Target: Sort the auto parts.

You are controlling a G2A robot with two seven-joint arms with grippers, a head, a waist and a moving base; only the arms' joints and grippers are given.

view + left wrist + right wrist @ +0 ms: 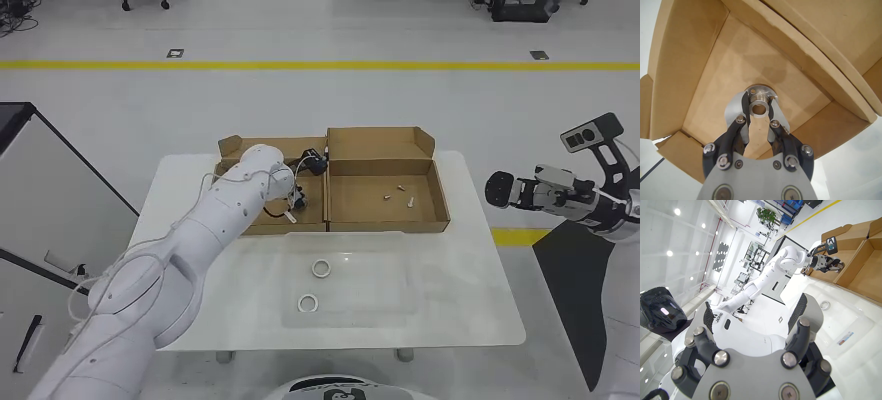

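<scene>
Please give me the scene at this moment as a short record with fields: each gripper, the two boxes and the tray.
left gripper: shut on a flanged metal bush, over the left box
right gripper: open, empty, in the air off the table
right box: a few small pins
tray: clear, in front of the boxes, holds two rings, apart

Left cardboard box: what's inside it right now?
A flanged metal part, held by the left gripper with jaws shut, bare cardboard floor around it. From above, the left arm covers much of the left cardboard box, so anything beneath it is hidden.
</scene>
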